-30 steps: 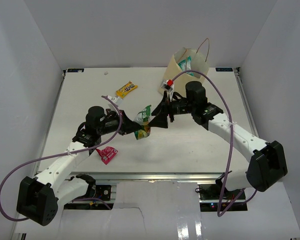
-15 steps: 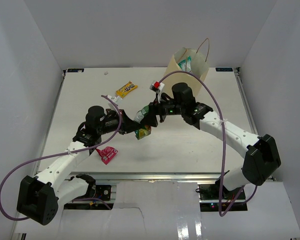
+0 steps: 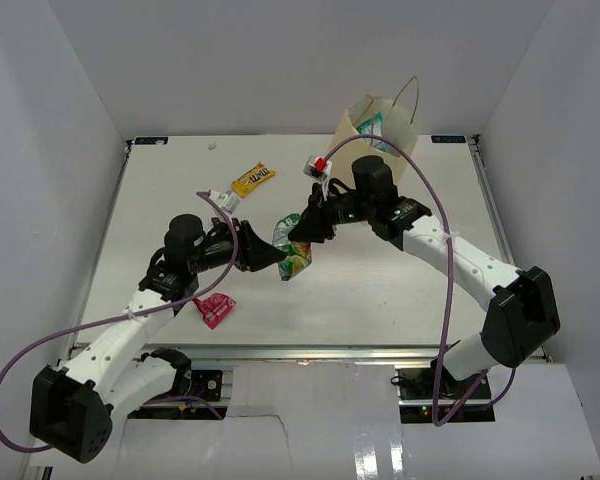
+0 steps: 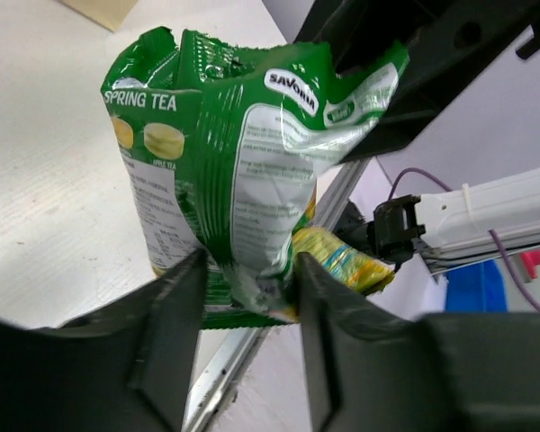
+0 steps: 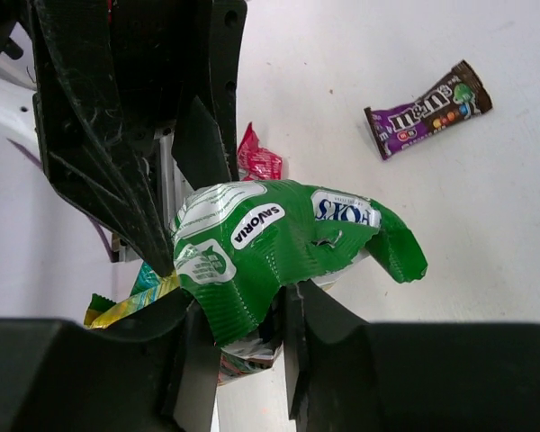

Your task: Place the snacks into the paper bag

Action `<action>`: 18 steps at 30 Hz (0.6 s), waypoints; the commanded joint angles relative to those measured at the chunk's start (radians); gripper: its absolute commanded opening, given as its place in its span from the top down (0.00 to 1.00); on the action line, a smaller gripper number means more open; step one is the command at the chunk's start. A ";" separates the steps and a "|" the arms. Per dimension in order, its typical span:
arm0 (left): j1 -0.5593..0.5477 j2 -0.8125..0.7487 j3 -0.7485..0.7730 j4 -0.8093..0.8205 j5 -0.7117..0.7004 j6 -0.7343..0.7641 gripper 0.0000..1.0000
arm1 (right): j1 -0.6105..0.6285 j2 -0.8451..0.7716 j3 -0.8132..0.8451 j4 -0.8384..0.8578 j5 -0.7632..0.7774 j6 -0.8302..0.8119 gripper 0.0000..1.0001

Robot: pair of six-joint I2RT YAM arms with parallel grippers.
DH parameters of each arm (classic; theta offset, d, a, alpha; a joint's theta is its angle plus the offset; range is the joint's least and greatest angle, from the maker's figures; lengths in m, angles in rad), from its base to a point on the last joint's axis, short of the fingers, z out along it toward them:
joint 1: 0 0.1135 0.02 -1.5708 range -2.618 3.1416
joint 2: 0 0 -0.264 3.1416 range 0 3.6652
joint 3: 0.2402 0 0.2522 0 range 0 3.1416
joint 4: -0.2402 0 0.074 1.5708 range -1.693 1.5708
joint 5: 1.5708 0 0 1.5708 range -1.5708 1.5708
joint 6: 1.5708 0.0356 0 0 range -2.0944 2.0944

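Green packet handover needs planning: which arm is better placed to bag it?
Probably right: the left gripper is letting go of the green packet and the right gripper pinches it, and the paper bag stands nearer the right one.

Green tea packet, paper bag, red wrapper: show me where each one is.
green tea packet [image 4: 243, 171], left wrist view, middle of printed face.
paper bag [image 3: 402, 135], top external view, right outer wall.
red wrapper [image 3: 215, 309], top external view, its middle.

The top camera looked down from behind over the whole table [image 3: 380, 290]. Both wrist cameras closely faced the green Spring Tea packet [image 4: 252, 162] from opposite ends.
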 commanded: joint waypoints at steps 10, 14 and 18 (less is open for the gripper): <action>-0.001 -0.270 0.130 -0.328 -0.325 0.150 0.20 | -0.312 -0.007 0.410 -0.003 -0.208 -0.077 0.92; -0.001 -0.325 0.090 -0.417 -0.419 0.123 0.19 | -0.446 0.058 0.624 0.001 -0.051 -0.077 0.92; -0.001 -0.395 0.008 -0.423 -0.445 0.072 0.19 | -0.575 0.143 0.782 0.011 0.097 -0.077 0.92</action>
